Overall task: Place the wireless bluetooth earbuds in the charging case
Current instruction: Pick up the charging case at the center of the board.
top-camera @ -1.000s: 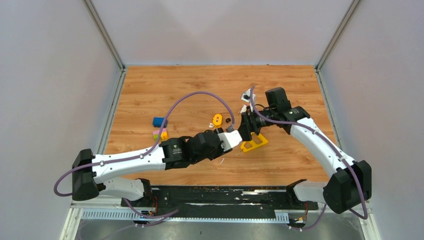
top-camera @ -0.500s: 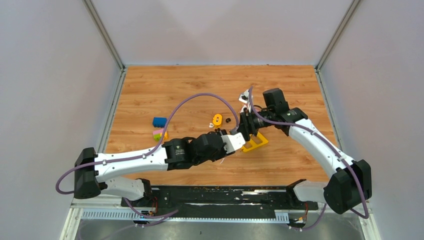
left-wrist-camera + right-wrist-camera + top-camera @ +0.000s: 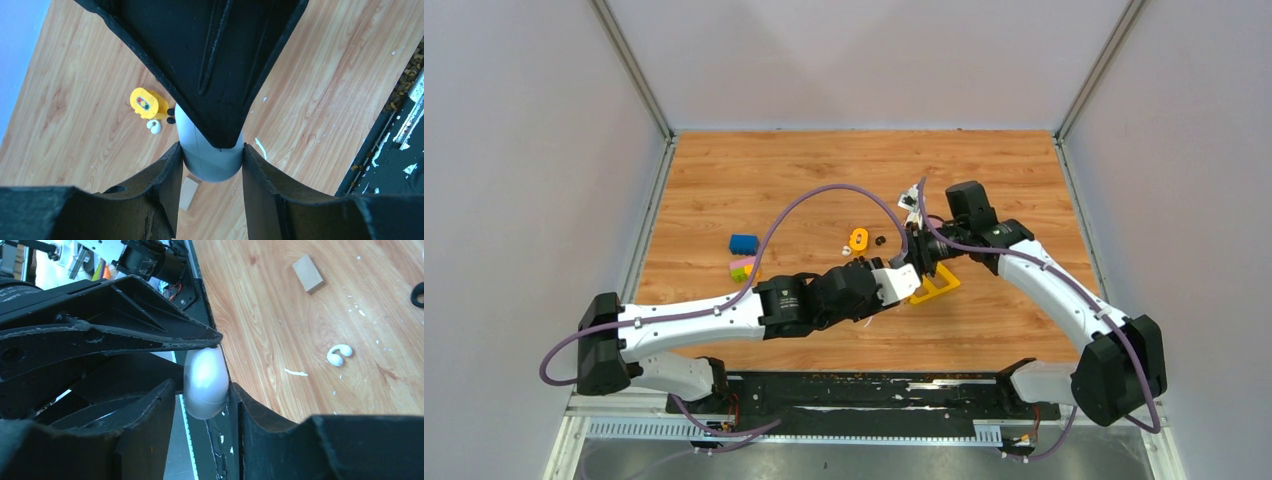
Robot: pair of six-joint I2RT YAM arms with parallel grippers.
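The charging case [image 3: 212, 169], a pale grey oval with its lid apparently shut, is clamped between the fingers of the left gripper [image 3: 211, 152] and is held up off the wooden table [image 3: 300, 315]. The right gripper [image 3: 202, 387] is set across it from the other side, one finger to each flank. Whether that pinch has been made cannot be told, since a sliver of gap seems to be left on one side. No earbud is held. A white earbud [image 3: 340, 354] lies on the table below, one black earbud is seen just beside a yellow traffic-light toy [image 3: 147, 103], and a tan block [image 3: 308, 273] lies apart from them. The step in hand is judged to be the handing over of the case from the left gripper to the right, though nothing can be inserted while the lid is down. For that to be done well, the case should be kept in the left fingers until it is securely held by the right. Pressure should be kept light, because so smooth and rounded a shell could easily be squeezed out sideways. The lid should later be swung about its hinge rather than twisted, and the wells should be left facing upward.
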